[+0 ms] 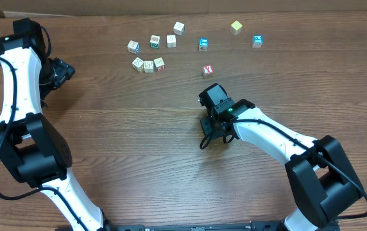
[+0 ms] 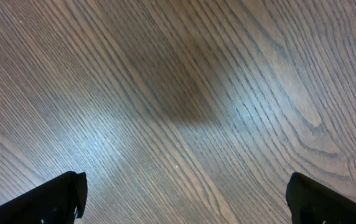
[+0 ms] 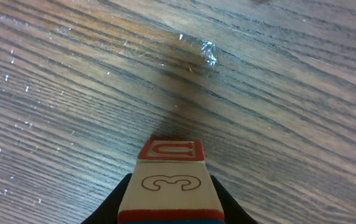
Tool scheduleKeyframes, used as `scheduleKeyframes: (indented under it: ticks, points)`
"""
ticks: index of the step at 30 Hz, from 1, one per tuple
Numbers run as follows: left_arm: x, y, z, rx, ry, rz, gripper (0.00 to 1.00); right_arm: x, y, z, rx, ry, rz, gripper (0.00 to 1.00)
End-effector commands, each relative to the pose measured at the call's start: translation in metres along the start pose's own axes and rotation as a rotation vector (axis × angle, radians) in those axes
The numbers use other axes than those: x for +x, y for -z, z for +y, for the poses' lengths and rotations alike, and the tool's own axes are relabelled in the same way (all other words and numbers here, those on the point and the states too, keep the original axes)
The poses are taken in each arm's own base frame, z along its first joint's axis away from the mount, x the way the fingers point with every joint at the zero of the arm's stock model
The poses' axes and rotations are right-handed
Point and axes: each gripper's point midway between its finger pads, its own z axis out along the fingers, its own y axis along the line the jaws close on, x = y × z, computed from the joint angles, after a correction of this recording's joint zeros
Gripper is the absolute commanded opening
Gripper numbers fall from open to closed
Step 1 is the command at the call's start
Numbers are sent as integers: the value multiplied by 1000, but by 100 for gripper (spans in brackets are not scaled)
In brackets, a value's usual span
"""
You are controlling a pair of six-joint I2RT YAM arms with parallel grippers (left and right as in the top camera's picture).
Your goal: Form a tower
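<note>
Tower [image 3: 168, 183] of alphabet cubes sits clamped between the narrowed fingers of the right hand [image 1: 214, 122]. A red-edged D face, a cream face, then red and blue edges show. It is just on the robot's side of the red-lettered loose cube [image 1: 208, 70], hidden from above. Ten more scattered cubes [image 1: 154, 42] lie beyond that cube, so stacking looks only partly done. The left hand [image 1: 58, 70], wide and empty, hangs over the counter [image 2: 178, 74], well apart from that cube.
</note>
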Motion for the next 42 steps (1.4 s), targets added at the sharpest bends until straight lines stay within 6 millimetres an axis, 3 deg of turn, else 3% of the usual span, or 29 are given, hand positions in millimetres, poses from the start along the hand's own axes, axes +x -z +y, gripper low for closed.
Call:
scheduleKeyframes:
  ticks: [1, 17, 19, 24, 28, 35, 42]
  points:
    - [-2, 3, -4, 7, -13, -11, 100, 4, -2, 1, -1, -1, 9, 23]
    - [-2, 3, -4, 7, -13, -11, 100, 4, -2, 2, -1, -156, 9, 23]
    - [-2, 3, -4, 7, -13, -11, 99, 4, -2, 2, -1, -156, 9, 28]
    - [-2, 3, -4, 7, -13, -11, 99, 4, -2, 1, 0, -155, 8, 61]
    - [-2, 3, -4, 7, -13, -11, 100, 1, 0, 2, -2, -155, 2, 74]
    - [-2, 2, -4, 6, -12, -11, 100, -28, 18, 8, -19, -142, -56, 84]
    - [-2, 3, -4, 7, -13, -11, 99, -72, 70, -9, 68, -148, -127, 88]
